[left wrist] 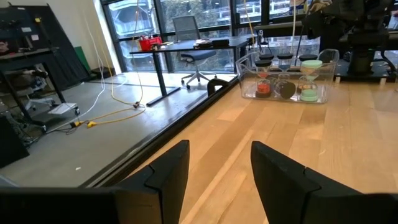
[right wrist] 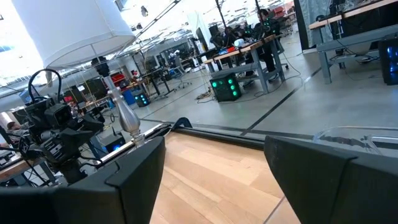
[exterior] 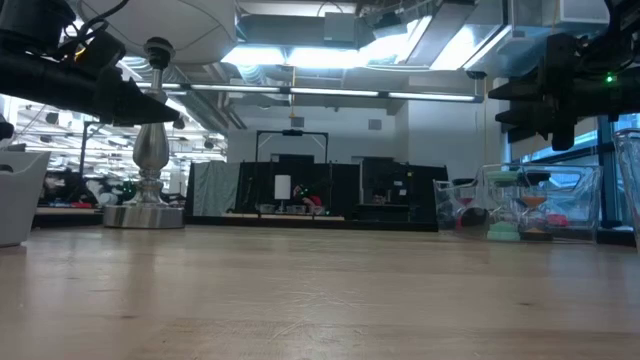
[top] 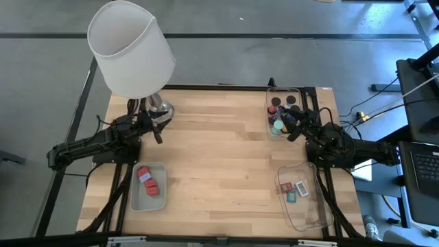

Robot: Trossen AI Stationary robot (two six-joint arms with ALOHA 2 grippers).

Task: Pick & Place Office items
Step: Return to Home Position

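Dark short cylinders [top: 282, 103] and one teal cylinder [top: 278, 127] stand in a clear tray [top: 296, 91] at the far right; they also show in the left wrist view [left wrist: 286, 78]. Red blocks [top: 147, 180] lie in a frosted tray [top: 136, 200] at the near left. Flat teal, red and white pieces [top: 296, 189] lie in a clear tray [top: 310, 218] at the near right. My left gripper [top: 159, 132] is open and empty, above the table beside the lamp base. My right gripper [top: 288, 130] is open and empty, just beside the cylinder tray's near end.
A big white-shaded lamp [top: 130, 48] stands on its metal base [top: 161, 108] at the table's far left, close to my left gripper. The wooden table top [top: 219, 165] lies bare in the middle between the trays.
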